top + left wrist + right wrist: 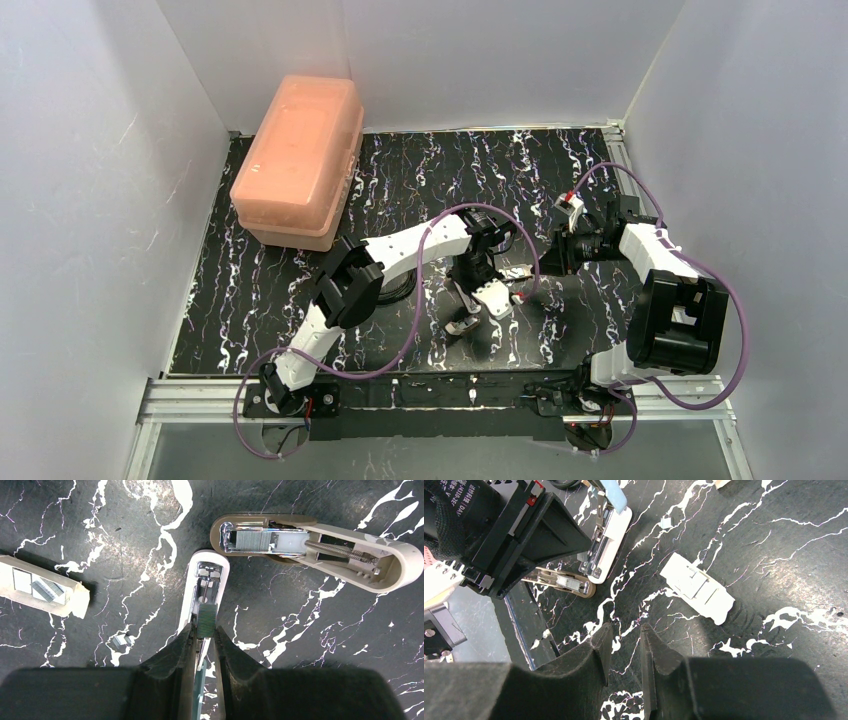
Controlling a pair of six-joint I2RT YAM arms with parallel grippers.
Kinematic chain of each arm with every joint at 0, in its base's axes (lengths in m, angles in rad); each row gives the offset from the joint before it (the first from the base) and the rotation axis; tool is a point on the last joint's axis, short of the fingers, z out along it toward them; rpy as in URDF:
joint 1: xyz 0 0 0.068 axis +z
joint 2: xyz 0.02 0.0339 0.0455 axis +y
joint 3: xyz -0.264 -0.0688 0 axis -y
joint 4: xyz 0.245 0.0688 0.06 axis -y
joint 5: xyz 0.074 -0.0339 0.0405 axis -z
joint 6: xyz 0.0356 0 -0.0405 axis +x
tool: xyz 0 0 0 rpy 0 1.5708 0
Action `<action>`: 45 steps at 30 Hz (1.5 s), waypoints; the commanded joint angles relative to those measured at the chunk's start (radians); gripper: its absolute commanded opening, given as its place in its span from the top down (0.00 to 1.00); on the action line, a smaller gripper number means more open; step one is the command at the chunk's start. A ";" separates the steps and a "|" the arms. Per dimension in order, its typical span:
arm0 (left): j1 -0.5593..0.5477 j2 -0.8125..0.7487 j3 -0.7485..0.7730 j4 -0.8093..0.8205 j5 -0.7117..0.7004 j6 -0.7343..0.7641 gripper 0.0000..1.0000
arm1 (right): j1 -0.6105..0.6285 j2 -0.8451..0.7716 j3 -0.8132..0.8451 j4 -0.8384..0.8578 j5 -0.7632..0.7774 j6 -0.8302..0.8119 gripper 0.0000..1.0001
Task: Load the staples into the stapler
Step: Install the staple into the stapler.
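The stapler (pixel 218 575) lies open at the middle of the left wrist view. Its pale rounded shell points up the frame and its silver channel is bared. The staples (pixel 206 621), a short ribbed grey strip, sit just over that channel. The left gripper (pixel 206 632) has its jaws clamped on the strip from both sides.

Upper right of that view, a second, tan stapler (pixel 340 555) also lies open, with a staple block and a coiled spring showing in its track. At left is a tan cardboard sleeve (pixel 42 587) with more staples inside, and a loose scrap of staples (pixel 121 640) rests below it.

In the right wrist view the right gripper (pixel 626 635) hovers over the black marbled surface (pixel 774 555), its jaws slightly apart and holding nothing. A small white block (pixel 696 587) lies right of centre. White print on the black housing at upper left is upside down, and "4310" can be read.

A pink lidded box (pixel 300 160) sits at the overhead view's upper left.
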State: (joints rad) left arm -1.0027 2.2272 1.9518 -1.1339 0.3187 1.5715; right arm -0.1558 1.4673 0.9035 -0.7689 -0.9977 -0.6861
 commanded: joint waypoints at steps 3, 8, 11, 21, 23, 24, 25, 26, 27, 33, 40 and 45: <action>0.001 -0.033 0.038 -0.045 0.015 -0.011 1.00 | -0.005 0.003 0.040 -0.028 -0.024 -0.021 0.65; 0.002 -0.024 0.053 -0.053 0.017 -0.022 1.00 | -0.004 0.002 0.040 -0.028 -0.024 -0.021 0.65; 0.001 -0.020 0.054 -0.059 0.016 -0.022 1.00 | -0.004 0.002 0.040 -0.029 -0.024 -0.022 0.65; -0.002 -0.017 0.036 -0.066 0.005 -0.018 1.00 | -0.004 0.004 0.040 -0.029 -0.024 -0.022 0.65; -0.005 -0.012 0.043 -0.066 0.004 -0.022 1.00 | -0.005 0.005 0.039 -0.027 -0.024 -0.023 0.65; -0.004 -0.009 0.044 -0.065 0.004 -0.025 1.00 | -0.005 0.005 0.040 -0.028 -0.024 -0.023 0.65; -0.004 -0.007 0.047 -0.066 0.003 -0.028 1.00 | -0.005 0.005 0.040 -0.027 -0.024 -0.022 0.65; -0.004 -0.004 0.051 -0.066 0.003 -0.030 1.00 | -0.005 0.004 0.040 -0.028 -0.024 -0.023 0.65; -0.005 -0.001 0.052 -0.065 0.002 -0.032 1.00 | -0.004 0.005 0.040 -0.028 -0.024 -0.022 0.65; -0.008 0.008 0.062 -0.066 -0.005 -0.045 1.00 | -0.004 0.002 0.040 -0.030 -0.024 -0.024 0.65; -0.013 0.014 0.072 -0.066 -0.007 -0.057 1.00 | -0.006 0.002 0.040 -0.029 -0.024 -0.024 0.65; -0.017 0.020 0.076 -0.066 -0.012 -0.068 1.00 | -0.005 0.001 0.040 -0.029 -0.024 -0.024 0.65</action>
State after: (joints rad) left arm -1.0122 2.2391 1.9987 -1.1603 0.3019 1.5143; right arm -0.1558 1.4681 0.9073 -0.7845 -0.9977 -0.6891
